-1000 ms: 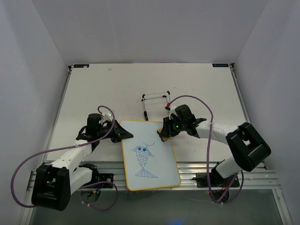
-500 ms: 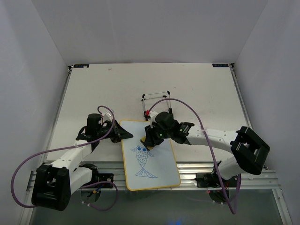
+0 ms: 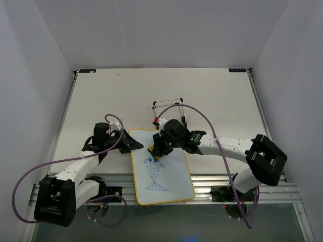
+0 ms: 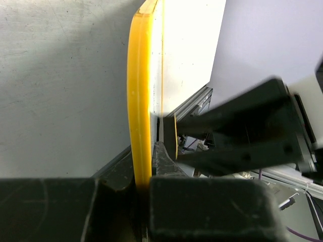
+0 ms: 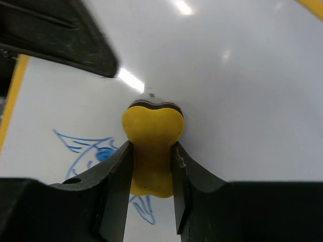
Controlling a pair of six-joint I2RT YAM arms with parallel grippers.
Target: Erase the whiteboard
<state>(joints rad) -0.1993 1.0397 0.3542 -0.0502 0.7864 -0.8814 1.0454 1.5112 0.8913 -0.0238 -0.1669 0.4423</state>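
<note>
The whiteboard (image 3: 171, 184) is held tilted at the near middle of the table, white with a yellow frame and a blue fish drawing (image 3: 154, 174). My right gripper (image 3: 155, 151) is shut on a yellow eraser (image 5: 151, 146) and presses its dark pad on the board just above the fish's head. In the right wrist view the fish lines (image 5: 83, 148) show left of and below the eraser. My left gripper (image 3: 132, 144) is shut on the board's upper left frame edge (image 4: 140, 121), which runs between its fingers in the left wrist view.
A small wire stand (image 3: 166, 108) stands behind the board near the table's middle. White walls close in the table on three sides. An aluminium rail (image 3: 212, 181) runs along the near edge under the board's lower part.
My right gripper has moved left with the eraser, from the board's right edge onto the board to just above the fish's head. The left arm has not moved.
</note>
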